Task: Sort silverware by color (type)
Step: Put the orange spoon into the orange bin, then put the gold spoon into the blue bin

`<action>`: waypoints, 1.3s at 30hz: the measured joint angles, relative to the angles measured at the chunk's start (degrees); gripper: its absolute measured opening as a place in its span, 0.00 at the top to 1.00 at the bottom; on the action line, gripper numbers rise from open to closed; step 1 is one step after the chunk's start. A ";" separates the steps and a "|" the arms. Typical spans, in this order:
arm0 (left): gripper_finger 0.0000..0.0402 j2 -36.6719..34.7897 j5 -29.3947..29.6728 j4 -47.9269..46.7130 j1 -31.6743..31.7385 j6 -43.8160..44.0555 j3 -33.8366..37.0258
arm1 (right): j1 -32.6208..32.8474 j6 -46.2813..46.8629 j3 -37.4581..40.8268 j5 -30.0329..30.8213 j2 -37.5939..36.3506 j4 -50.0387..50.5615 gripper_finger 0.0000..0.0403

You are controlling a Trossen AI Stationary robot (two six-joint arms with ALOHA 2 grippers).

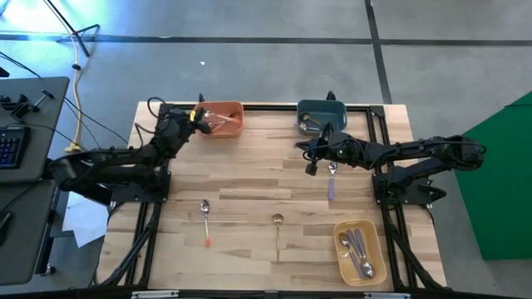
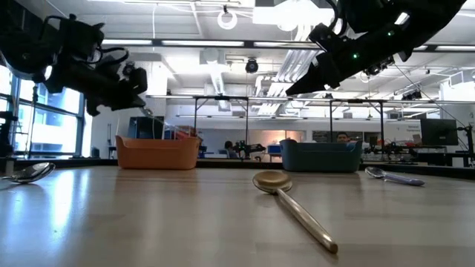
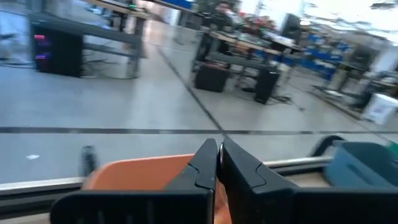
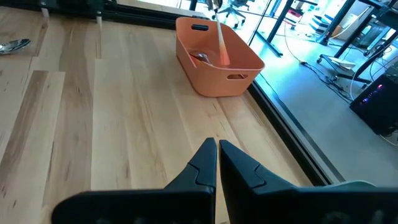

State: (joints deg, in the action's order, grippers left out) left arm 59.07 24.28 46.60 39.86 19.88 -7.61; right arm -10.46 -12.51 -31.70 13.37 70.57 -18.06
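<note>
My left gripper (image 1: 199, 115) is shut over the coral bin (image 1: 237, 129) at the far edge. An orange-handled spoon (image 4: 221, 43) hangs from it into the bin, where another spoon's shiny bowl (image 4: 199, 57) lies. My right gripper (image 1: 312, 164) is shut and empty. It hovers in front of the teal bin (image 1: 332, 106), just left of a purple-handled spoon (image 1: 331, 183) lying flat on the table. An orange-handled spoon (image 1: 205, 223) and a gold spoon (image 1: 278, 232) lie flat nearer the front. My left gripper (image 3: 217, 155) pinches the orange-handled spoon by its upper end (image 4: 216, 11) between the two fingers. The spot sits at the edge of the right wrist view, but it is the bowl end. The spoon hangs slanting below the fingers, its lower end (image 4: 224, 61) inside the coral bin.
A yellow bin (image 1: 342, 249) at the near right holds several spoons, and the teal bin holds some too. A black frame rail (image 1: 274, 108) runs along the table's far edge. Bare wood lies between the two arms and along the middle of the table.
</note>
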 joint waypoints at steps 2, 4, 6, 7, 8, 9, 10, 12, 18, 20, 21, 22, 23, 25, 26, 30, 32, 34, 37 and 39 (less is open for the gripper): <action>0.99 0.61 0.47 -0.01 1.48 -0.02 0.02 | 0.00 0.02 0.02 0.00 0.00 0.00 0.99; 0.99 1.28 0.24 0.03 2.61 -0.01 0.01 | 0.00 0.02 0.00 0.00 0.00 0.00 0.99; 0.99 2.34 0.02 -0.25 3.32 0.00 0.00 | 0.00 0.02 0.01 0.00 0.00 0.00 0.99; 0.99 2.96 -0.27 -0.25 3.60 -0.01 0.00 | 0.00 0.02 0.00 0.00 0.00 0.00 0.99; 0.99 3.56 -0.76 -0.24 3.87 0.03 0.00 | 0.00 0.02 0.01 0.00 0.00 0.00 0.99; 0.99 4.30 -1.19 -0.25 4.13 0.20 0.00 | 0.00 0.02 0.00 0.00 0.00 0.00 0.99; 0.99 5.13 -1.23 -0.19 4.32 0.48 0.00 | 0.00 0.02 0.01 0.00 0.00 0.00 0.99; 0.99 6.85 -1.25 -0.25 4.79 0.48 0.00 | 0.00 -0.01 0.00 0.00 0.00 0.02 0.99; 0.99 11.40 -1.23 0.06 6.36 0.76 -0.02 | 0.00 -0.01 0.00 0.00 0.00 0.00 0.99; 0.99 12.35 -1.27 0.34 6.66 0.69 -0.05 | 0.00 -0.13 0.00 0.00 0.00 0.00 0.99; 0.99 12.60 -1.24 0.65 6.68 0.59 -0.05 | 0.00 -0.13 0.00 0.00 0.00 0.02 0.99; 0.99 12.74 -1.23 1.05 6.66 0.59 -0.05 | 0.00 -0.13 0.00 0.00 0.00 0.00 0.99; 0.99 12.93 -1.23 1.35 6.66 0.59 -0.09 | 0.00 -0.15 0.00 0.00 0.00 0.02 0.99; 0.97 12.96 -1.23 1.32 6.64 0.59 -0.09 | 0.00 -0.06 0.01 0.00 0.00 0.02 0.99; 0.96 12.96 -1.23 1.34 6.64 0.57 -0.09 | 0.00 0.03 0.01 0.00 0.00 0.02 0.99; 0.88 12.96 -1.99 1.27 6.64 -0.16 -0.09 | 0.00 0.93 0.00 -0.02 0.00 0.56 0.99; 0.84 12.94 -2.61 1.23 6.64 -0.88 -0.09 | 0.00 1.49 0.01 -0.02 0.00 1.77 0.99; 0.79 12.79 -2.61 1.26 6.64 -1.44 -0.09 | 0.00 1.62 0.02 -0.02 0.00 3.07 0.99; 0.72 12.14 -2.65 1.17 6.62 -2.05 -0.09 | 0.00 2.64 0.02 -0.05 0.00 4.47 0.98; 0.67 11.34 -2.88 0.95 6.47 -2.16 -0.09 | -0.02 4.72 0.02 -1.84 0.00 5.04 0.95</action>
State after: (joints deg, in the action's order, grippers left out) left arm 70.41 21.40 47.55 46.33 17.71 -7.70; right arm -10.47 -7.80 -31.68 11.53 70.57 -13.03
